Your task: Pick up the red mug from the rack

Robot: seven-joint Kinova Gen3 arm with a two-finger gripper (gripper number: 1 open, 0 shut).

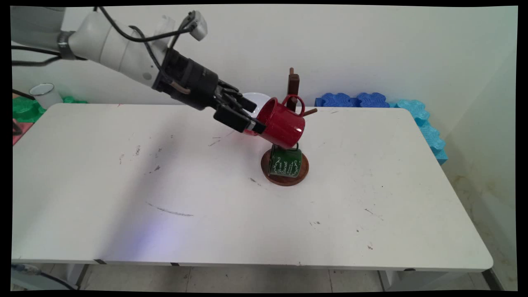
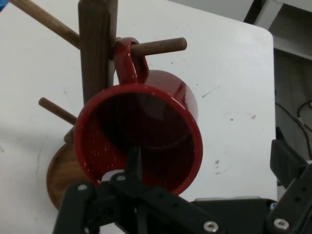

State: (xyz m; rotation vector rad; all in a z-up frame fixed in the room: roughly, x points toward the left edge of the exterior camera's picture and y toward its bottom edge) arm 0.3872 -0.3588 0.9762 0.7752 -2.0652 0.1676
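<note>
A red enamel mug (image 1: 282,123) (image 2: 146,131) hangs tilted on a wooden mug tree (image 1: 293,84) (image 2: 97,48), its handle (image 2: 127,61) looped over a peg (image 2: 163,46). My gripper (image 1: 255,118) (image 2: 212,156) is open at the mug's mouth. One finger (image 2: 135,163) reaches inside the rim. The other finger (image 2: 288,161) stands well clear of the mug's outer wall. A green mug (image 1: 285,163) with white lettering hangs lower on the tree, just above its round wooden base (image 1: 288,180) (image 2: 61,175).
A white bowl (image 1: 256,100) lies behind the gripper, near the tree. Blue foam blocks (image 1: 354,100) and light-blue ones (image 1: 429,132) line the table's far right corner and right edge. A white mug (image 1: 45,94) stands on green foam (image 1: 24,108) at the far left.
</note>
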